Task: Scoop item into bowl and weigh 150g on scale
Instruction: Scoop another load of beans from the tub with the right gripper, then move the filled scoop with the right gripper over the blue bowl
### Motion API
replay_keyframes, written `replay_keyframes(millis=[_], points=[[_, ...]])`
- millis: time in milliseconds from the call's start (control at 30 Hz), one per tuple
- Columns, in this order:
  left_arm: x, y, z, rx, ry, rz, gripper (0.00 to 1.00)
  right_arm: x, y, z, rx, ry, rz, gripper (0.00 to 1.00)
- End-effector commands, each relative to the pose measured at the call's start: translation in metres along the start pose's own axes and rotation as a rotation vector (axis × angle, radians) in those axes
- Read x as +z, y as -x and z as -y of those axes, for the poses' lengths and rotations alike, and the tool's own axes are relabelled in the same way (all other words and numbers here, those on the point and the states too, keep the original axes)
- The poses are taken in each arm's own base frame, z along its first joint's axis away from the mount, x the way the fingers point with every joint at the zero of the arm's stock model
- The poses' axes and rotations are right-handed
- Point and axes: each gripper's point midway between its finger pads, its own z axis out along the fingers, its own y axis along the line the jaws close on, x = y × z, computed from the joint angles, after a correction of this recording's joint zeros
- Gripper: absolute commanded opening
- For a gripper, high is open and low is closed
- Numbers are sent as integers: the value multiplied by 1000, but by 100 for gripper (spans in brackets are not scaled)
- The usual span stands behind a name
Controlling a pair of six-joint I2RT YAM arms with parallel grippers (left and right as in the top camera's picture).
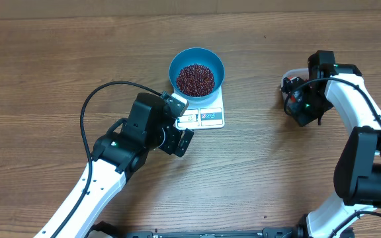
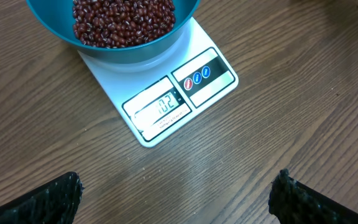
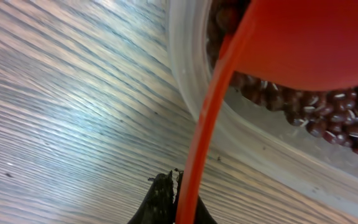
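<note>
The blue bowl (image 1: 196,61) stands on the white scale (image 1: 210,118), holding a heap of dark red-brown beans (image 1: 195,79). My left gripper (image 1: 180,123) hovers just in front of the scale's display edge, open and empty. In the left wrist view the bowl (image 2: 114,46), the beans (image 2: 123,18) and the scale's lit display (image 2: 160,106) lie ahead of the wide-apart fingers (image 2: 48,202). My right gripper (image 1: 296,99) is shut on the thin handle of a red scoop (image 3: 309,43). The scoop's cup sits over beans (image 3: 334,118) in a clear tub (image 3: 185,74).
The clear plastic tub (image 1: 295,73) stands at the right, mostly hidden under my right arm in the overhead view. A black cable (image 1: 88,106) loops above my left arm. Bare wooden tabletop (image 1: 256,165) lies between the scale and the tub.
</note>
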Motion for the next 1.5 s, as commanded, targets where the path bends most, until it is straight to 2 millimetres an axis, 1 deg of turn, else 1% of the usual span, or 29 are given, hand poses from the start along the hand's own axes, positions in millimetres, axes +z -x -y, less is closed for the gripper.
replay_keyframes(millis=[0, 133, 300, 600, 733, 900, 967, 1033, 1133, 1267, 1467], points=[[-3, 8, -3, 7, 10, 18, 100, 1, 7, -12, 29, 114, 62, 4], [-3, 8, -3, 7, 10, 18, 100, -2, 8, -11, 75, 184, 115, 4], [-3, 8, -3, 7, 10, 18, 100, -9, 8, -4, 161, 295, 215, 4], [-3, 8, -3, 7, 10, 18, 100, -30, 9, 11, 293, 464, 403, 4], [-3, 8, -3, 7, 10, 18, 100, -40, 8, 20, 399, 531, 468, 4], [-3, 8, -3, 7, 10, 18, 100, -56, 10, 23, 458, 632, 557, 4], [-3, 8, -3, 7, 10, 18, 100, -66, 13, 20, 479, 695, 601, 4], [-3, 8, -3, 7, 10, 18, 100, -71, 15, 17, 488, 731, 618, 4], [-3, 8, -3, 7, 10, 18, 99, -72, 18, 13, 550, 766, 591, 4], [-3, 8, -3, 7, 10, 18, 100, -72, 26, -1, 568, 800, 546, 4], [-3, 8, -3, 7, 10, 18, 100, -78, 47, -35, 470, 825, 496, 4]])
